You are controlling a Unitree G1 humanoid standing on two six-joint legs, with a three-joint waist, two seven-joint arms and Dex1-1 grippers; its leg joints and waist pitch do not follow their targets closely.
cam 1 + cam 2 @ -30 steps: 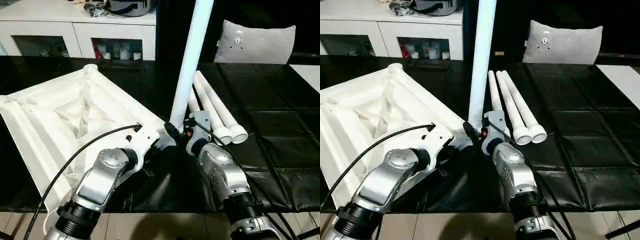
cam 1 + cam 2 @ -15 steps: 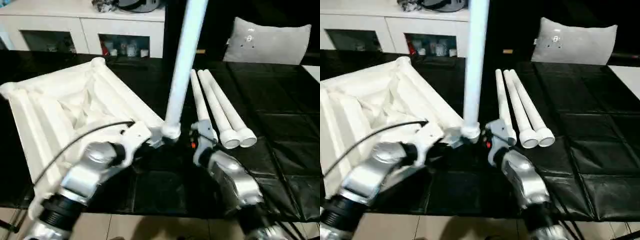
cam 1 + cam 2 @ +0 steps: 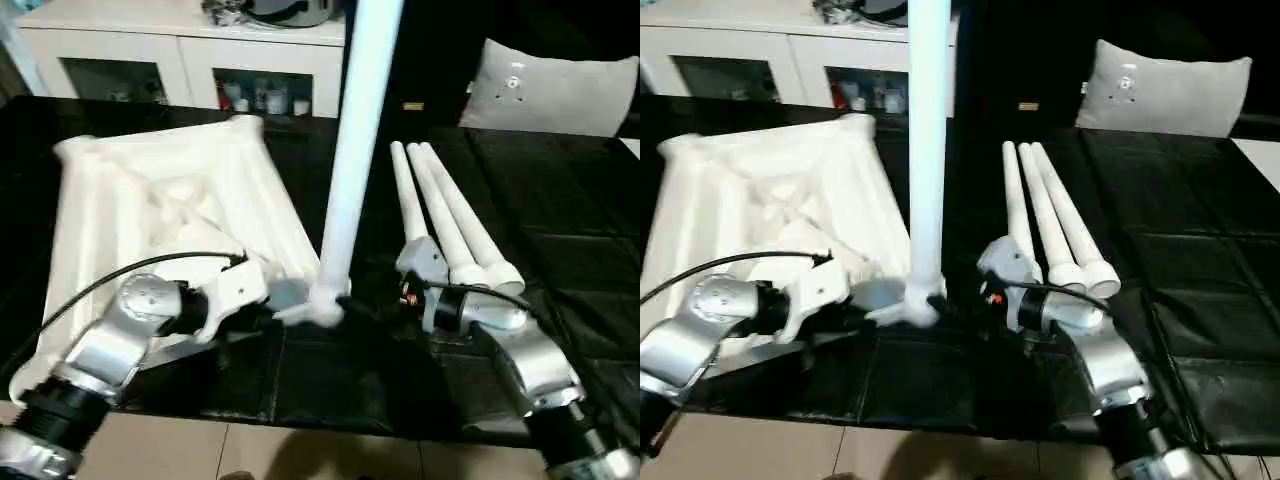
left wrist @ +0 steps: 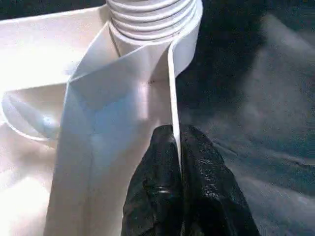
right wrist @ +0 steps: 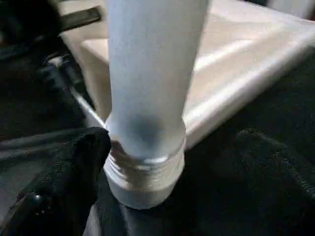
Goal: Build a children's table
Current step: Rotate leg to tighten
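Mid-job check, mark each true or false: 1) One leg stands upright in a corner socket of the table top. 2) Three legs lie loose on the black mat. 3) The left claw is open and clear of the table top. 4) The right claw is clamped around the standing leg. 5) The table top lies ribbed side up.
1) True: the long white tapered tubular leg stands in a corner socket of the white plastic rectangular table top.
2) True: three loose white legs lie side by side on the black mat.
3) False: the left claw is shut on the table top's thin edge.
4) False: the right claw is open beside the leg's threaded base.
5) True.
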